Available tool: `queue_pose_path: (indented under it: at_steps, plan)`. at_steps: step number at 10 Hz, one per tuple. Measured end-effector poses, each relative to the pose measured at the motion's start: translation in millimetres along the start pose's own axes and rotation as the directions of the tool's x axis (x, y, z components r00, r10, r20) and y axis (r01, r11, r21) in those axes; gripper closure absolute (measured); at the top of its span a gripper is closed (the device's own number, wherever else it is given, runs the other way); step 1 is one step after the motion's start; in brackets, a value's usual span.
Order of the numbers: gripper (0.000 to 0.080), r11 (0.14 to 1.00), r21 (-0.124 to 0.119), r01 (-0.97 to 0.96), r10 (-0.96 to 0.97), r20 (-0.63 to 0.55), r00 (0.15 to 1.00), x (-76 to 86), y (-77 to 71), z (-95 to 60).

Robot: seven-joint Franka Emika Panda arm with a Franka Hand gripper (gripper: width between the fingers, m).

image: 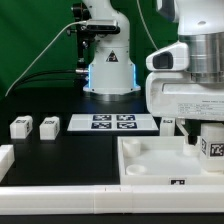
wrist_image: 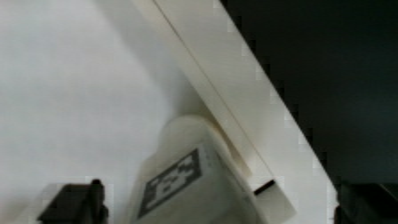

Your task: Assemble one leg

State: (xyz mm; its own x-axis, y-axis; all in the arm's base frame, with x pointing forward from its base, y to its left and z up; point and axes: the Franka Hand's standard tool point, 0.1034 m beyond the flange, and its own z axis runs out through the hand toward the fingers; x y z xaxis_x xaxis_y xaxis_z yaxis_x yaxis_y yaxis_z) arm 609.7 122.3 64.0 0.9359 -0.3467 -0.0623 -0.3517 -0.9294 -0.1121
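Now poised low at the exterior view's right, tool (image: 207, 140) released, straddling small white plastic leg (image: 213, 148) standing in large white recessed panel (image: 150, 160)'s corner. Black-and-white square tag only; no legible writing.

Exterior view low at table height, facing my base across the black table (image: 60, 150), wrist view very close, looking past my claw, both sharing the tagged leg (image: 211, 146) (wrist_image: 178, 175) on the white panel (image: 150, 160) (wrist_image: 71, 100).

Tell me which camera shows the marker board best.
The exterior view: the marker board lies flat on the black table, all four tags visible, between the two loose legs and the claw. The wrist view shows none of it, only a leg against the white panel.
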Motion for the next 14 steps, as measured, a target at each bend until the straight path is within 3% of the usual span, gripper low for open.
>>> queue_pose_path:
  at_steps: [4, 6, 8, 9, 10, 13, 14]
  plan:
    - [0.0150, 0.915, -0.015, 0.404, -0.404, -0.001, 0.915, 3.3, 5.6, -0.6]
    - [0.0150, 0.904, -0.012, 0.427, -0.427, -0.001, 0.904, 4.0, 6.6, -0.8]
    - [0.0414, 0.905, -0.012, 0.426, -0.426, -0.002, 0.905, 4.8, 8.0, -1.0]
    - [0.0414, 0.905, -0.012, 0.426, -0.426, -0.002, 0.905, 4.8, 8.0, -1.0]
    - [0.0509, 0.905, -0.012, 0.426, -0.426, -0.002, 0.905, 4.8, 8.0, -1.0]
    - [0.0509, 0.925, -0.012, 0.381, -0.381, -0.002, 0.925, 4.7, 7.9, -1.0]
    - [0.0509, 0.959, -0.010, 0.283, -0.283, -0.003, 0.959, 4.7, 7.8, -0.9]
